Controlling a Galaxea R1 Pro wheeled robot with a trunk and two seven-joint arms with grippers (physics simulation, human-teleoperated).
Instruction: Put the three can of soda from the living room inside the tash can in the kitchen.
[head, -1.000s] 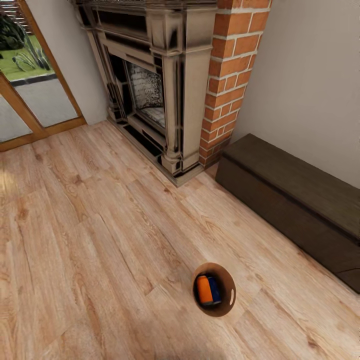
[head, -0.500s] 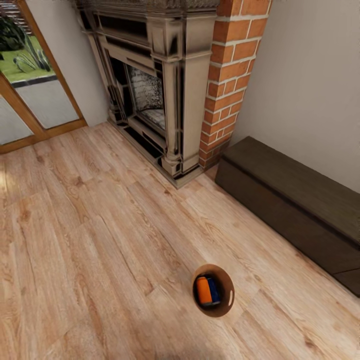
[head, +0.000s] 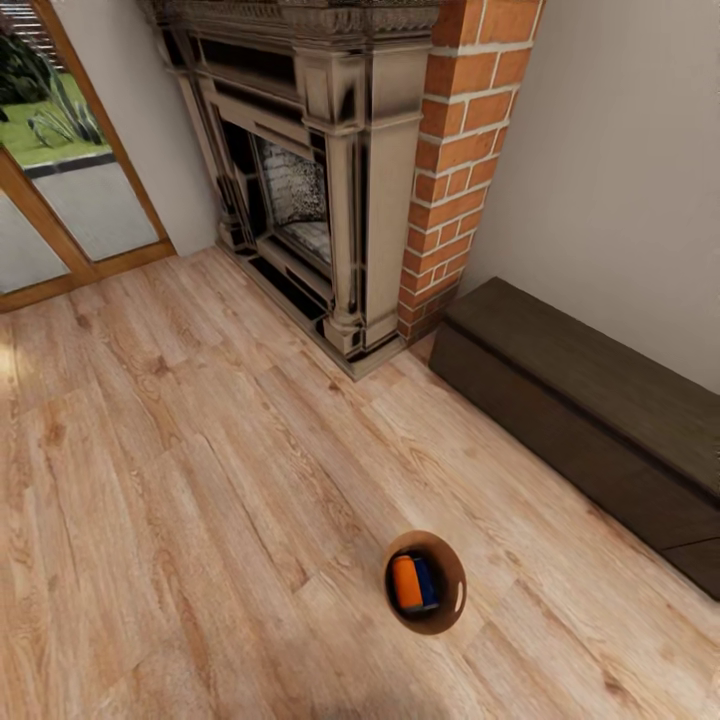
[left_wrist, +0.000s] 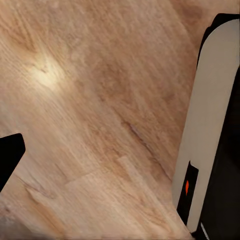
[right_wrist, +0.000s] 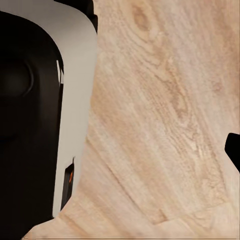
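The tash can holding orange and blue cans sits on the floor; jaws' opening cannot be told.

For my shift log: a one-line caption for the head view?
Wooden bin on plank floor holding an orange can and blue can, near the brick fireplace.

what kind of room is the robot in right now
Most likely a living room. The head view shows a brick fireplace against the wall, a wood-framed glass door onto a garden, and a light wood-plank floor. A small wooden bin stands on it with an orange can inside.
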